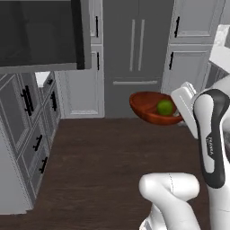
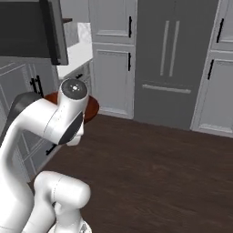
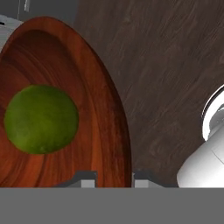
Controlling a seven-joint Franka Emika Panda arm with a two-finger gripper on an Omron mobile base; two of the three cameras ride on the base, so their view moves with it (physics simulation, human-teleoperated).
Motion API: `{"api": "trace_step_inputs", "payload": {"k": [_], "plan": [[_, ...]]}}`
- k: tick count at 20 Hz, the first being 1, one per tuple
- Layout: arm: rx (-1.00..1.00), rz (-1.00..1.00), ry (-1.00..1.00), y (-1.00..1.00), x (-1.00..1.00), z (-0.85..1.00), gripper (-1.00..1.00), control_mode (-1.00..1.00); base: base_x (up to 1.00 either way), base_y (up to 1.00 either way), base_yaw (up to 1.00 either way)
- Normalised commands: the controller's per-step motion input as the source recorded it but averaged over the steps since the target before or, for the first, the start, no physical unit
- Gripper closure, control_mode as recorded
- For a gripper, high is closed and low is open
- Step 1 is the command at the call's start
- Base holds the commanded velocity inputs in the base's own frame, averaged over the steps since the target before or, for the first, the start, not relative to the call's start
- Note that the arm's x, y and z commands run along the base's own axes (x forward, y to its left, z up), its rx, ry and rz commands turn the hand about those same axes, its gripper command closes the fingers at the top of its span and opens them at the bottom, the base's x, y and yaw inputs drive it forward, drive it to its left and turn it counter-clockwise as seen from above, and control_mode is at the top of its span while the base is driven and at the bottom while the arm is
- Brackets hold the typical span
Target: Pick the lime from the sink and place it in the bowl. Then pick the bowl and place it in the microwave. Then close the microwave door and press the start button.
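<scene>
Closest to the hand camera, the gripper pinches the rim of the wooden bowl, one dark tip inside the wall and one outside, so the jaws stand clamped on that rim and not fully together. The lime rests in the bowl's hollow at about ten o'clock from the tips, so the grip probably keeps the bowl near level to stop it rolling out. Seen from the left base, the bowl hangs in mid-air over the dark wood floor, carried clear of any counter. Farther off at eleven o'clock, the microwave door hangs open; its edge looks like the obstacle. Beyond stand grey cabinets and a refrigerator.
</scene>
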Motion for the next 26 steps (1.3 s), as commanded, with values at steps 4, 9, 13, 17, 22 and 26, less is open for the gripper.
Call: {"api": "trace_step_inputs", "payload": {"k": [4, 9, 13, 17, 22, 26], "plan": [[0.0, 0.0, 0.0, 0.0, 0.0, 0.0, 1.0, 1.0, 0.54, -0.86, 0.46], [0.0, 0.0, 0.0, 0.0, 0.0, 0.0, 1.0, 1.0, 0.5, -0.87, 0.43], [0.0, 0.0, 0.0, 0.0, 0.0, 0.0, 1.0, 1.0, 0.5, -0.86, 0.43], [0.0, 0.0, 0.0, 0.0, 0.0, 0.0, 1.0, 1.0, 0.5, -0.84, 0.44], [0.0, 0.0, 0.0, 0.0, 0.0, 0.0, 1.0, 1.0, 0.61, -0.62, 0.49], [0.0, 0.0, 0.0, 0.0, 0.0, 0.0, 1.0, 1.0, 0.89, -0.5, 0.55]]}}
